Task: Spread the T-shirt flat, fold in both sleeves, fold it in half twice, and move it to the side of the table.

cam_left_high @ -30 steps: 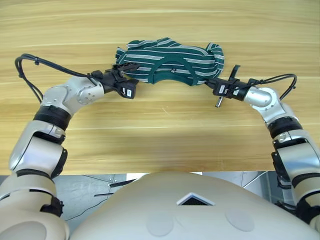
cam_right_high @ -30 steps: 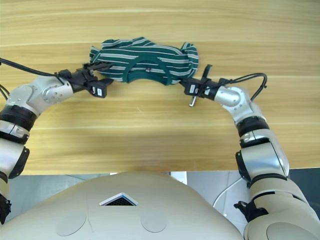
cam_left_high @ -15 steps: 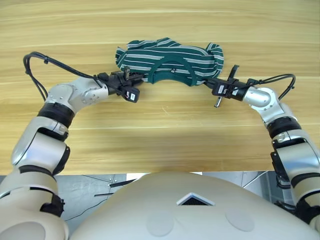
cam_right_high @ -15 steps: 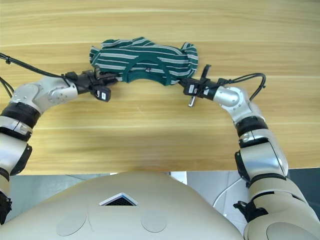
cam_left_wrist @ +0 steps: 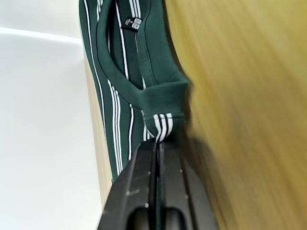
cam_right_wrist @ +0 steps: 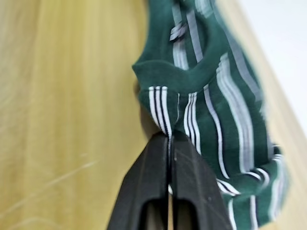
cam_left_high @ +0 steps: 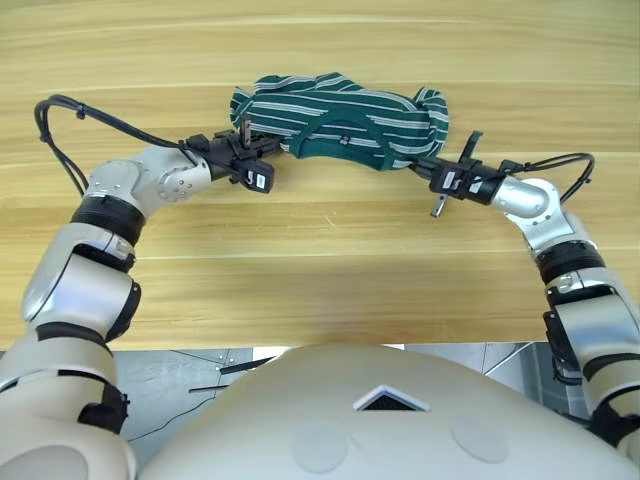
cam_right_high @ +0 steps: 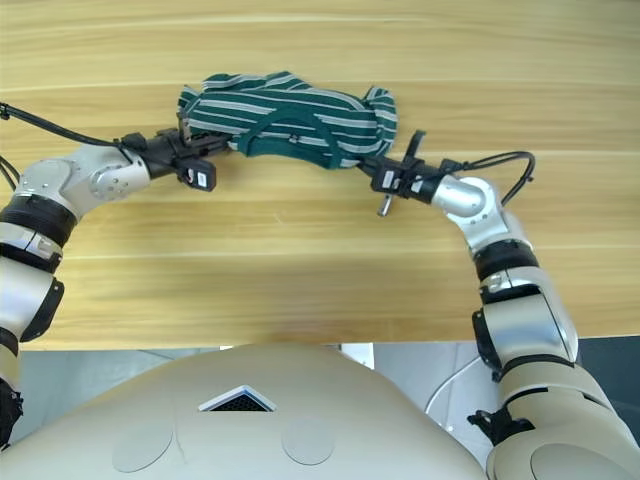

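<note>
A dark green T-shirt (cam_left_high: 340, 115) with white stripes lies bunched on the wooden table (cam_left_high: 320, 260), its collar toward me. My left gripper (cam_left_high: 258, 148) is shut on the shirt's near left edge by the collar. The left wrist view shows its fingers (cam_left_wrist: 144, 165) pinching the striped cloth (cam_left_wrist: 160, 125). My right gripper (cam_left_high: 418, 163) is shut on the shirt's near right edge. In the right wrist view the black fingers (cam_right_wrist: 153, 165) clamp a striped fold (cam_right_wrist: 163, 108) just above the tabletop.
Bare wood stretches on all sides of the shirt. The table's near edge (cam_left_high: 320, 346) runs just ahead of my torso. Black cables (cam_left_high: 70, 125) loop from the left arm and another cable (cam_left_high: 560, 165) from the right.
My left gripper has closed on the shirt's edge, barely moving from its place. The right gripper has barely shifted.
</note>
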`<state>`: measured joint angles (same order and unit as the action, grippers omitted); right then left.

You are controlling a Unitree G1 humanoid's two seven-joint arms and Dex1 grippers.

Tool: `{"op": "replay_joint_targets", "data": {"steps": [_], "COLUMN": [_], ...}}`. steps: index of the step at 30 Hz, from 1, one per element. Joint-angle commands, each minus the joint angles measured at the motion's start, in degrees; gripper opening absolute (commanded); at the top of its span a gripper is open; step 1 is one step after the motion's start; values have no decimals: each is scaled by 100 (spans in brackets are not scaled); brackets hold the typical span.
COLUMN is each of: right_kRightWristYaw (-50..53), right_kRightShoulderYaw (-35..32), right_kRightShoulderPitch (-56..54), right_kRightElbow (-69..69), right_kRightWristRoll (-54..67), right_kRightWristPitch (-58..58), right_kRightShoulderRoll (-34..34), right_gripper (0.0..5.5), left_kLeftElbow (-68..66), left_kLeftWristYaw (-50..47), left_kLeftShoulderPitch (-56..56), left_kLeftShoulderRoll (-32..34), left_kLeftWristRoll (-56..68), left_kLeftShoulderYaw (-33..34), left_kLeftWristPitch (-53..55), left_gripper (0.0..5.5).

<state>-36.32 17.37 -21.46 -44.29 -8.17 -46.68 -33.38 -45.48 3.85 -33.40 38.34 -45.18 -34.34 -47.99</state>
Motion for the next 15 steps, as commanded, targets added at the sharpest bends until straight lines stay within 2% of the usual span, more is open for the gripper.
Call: {"op": "replay_joint_targets", "data": {"steps": [1, 9, 11, 12, 15], "right_kRightWristYaw": [-427, -1385, -1879, -2192, -3254], "right_kRightShoulderYaw": [-589, -1701, -2008, -2201, -2901], "right_kRightShoulderPitch": [-60, 477, 1108, 1455, 2387], "right_kRightElbow": [1039, 3510, 4221, 4500, 5272], "right_kRightWristRoll": [928, 2767, 3469, 3894, 5368], "right_kRightWristPitch": [32, 393, 232, 87, -100], "right_kRightShoulderRoll": [-448, -1630, -1984, -2108, -2224], "right_gripper": [0, 0, 0, 0, 0], "left_kLeftElbow": [808, 3046, 3874, 4417, 5682], "left_kLeftWristYaw": [-74, 937, 1552, 1879, 2519], "left_kLeftShoulderPitch": [-150, 80, 605, 1032, 2297], "left_kLeftShoulderRoll": [382, 1368, 1979, 2437, 4028], "left_kLeftWristRoll": [624, 3308, 4629, 5380, 7048], "left_kLeftShoulderYaw": [677, 1871, 1727, 1591, 1254], "left_kLeftWristPitch": [-400, -897, -942, -972, -1932], "left_gripper": [2, 2, 2, 2, 2]}}
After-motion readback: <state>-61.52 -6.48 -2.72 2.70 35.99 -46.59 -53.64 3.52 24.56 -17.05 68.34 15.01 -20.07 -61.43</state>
